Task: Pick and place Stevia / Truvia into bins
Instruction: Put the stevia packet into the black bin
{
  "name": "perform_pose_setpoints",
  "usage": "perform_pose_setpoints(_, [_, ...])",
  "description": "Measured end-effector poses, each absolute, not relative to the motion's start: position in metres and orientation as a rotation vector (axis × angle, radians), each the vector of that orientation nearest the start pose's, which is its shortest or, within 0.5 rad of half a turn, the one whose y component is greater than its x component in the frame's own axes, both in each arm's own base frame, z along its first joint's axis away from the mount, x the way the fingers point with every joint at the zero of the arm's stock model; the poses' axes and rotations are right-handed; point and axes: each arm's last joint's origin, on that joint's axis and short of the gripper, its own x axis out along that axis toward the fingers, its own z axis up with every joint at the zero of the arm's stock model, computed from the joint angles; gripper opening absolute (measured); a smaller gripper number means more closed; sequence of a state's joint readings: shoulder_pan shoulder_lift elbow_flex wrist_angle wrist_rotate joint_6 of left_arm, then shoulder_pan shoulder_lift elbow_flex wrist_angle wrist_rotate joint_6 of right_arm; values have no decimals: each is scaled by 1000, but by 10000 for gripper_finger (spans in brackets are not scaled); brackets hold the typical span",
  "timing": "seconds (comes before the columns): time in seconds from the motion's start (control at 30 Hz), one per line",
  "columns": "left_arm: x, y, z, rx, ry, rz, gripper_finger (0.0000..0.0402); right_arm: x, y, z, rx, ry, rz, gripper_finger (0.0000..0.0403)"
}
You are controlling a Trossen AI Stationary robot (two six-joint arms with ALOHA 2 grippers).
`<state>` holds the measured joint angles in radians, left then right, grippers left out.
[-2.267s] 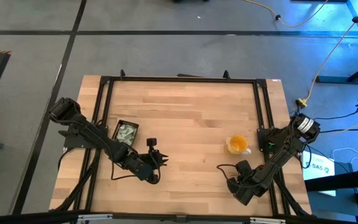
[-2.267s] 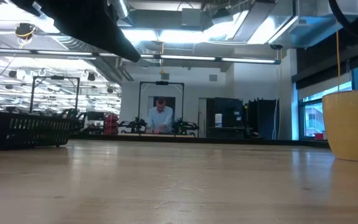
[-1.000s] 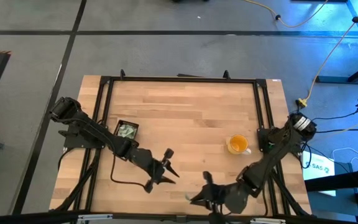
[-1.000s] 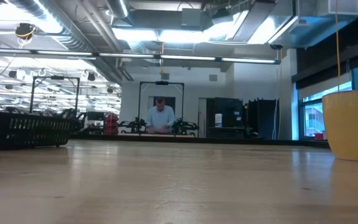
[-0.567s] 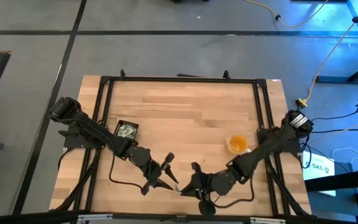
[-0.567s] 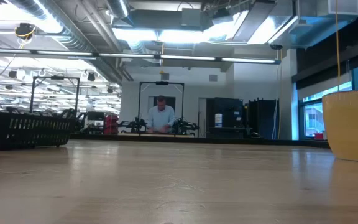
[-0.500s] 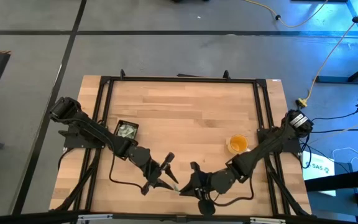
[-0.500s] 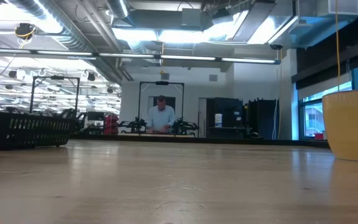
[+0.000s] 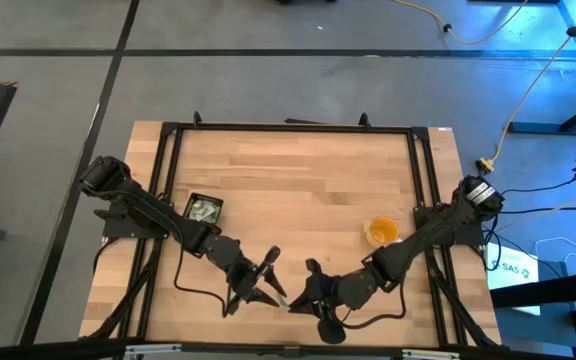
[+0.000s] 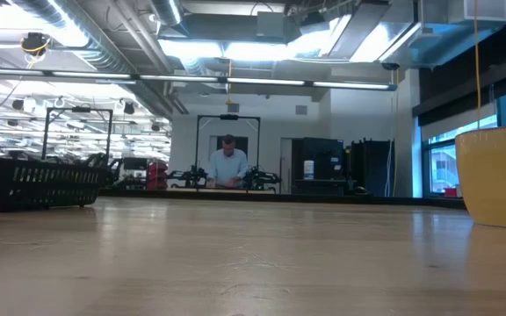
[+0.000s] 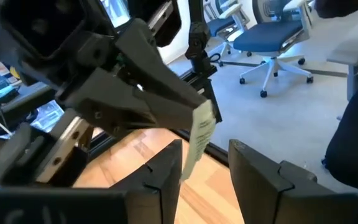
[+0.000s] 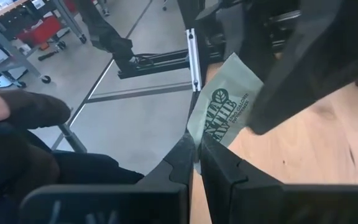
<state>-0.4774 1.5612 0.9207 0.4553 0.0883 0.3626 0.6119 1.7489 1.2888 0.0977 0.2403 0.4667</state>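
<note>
a single stevia sachet (image 12: 224, 111) is clamped at one end between the closed fingers of the right gripper (image 9: 301, 300), which is met nose to nose by the left gripper (image 9: 275, 293) above the near middle of the worktop (image 9: 308, 190). the left gripper's fingers (image 11: 161, 177) are spread apart on either side of the sachet's free end, and contact cannot be told. the black bin (image 9: 204, 210) is seen behind the left gripper, back along its arm toward the worktop's left side, with pale green sachets (image 9: 203, 212) lying inside. a yellow cup (image 9: 383, 231) stands well behind the right gripper, beside that arm. a seated person (image 10: 227, 164) is seen far across the room.
</note>
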Motion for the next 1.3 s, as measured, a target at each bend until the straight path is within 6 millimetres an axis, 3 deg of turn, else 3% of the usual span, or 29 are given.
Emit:
perform_pose_setpoints(0.77, [305,-161,251,413,73,-605,6,335,223,273,246,409,282,30])
perform_pose_setpoints(1.03, [303,-159,242,439,179,-573,9,329,217,257,205,585,224,96])
perform_pose_setpoints(1.17, [300,-152,228,490,362,-418,6,319,209,241,290,781,95,124])
perform_pose_setpoints(1.3, [290,-140,210,599,611,-78,7,310,202,231,351,919,-29,134])
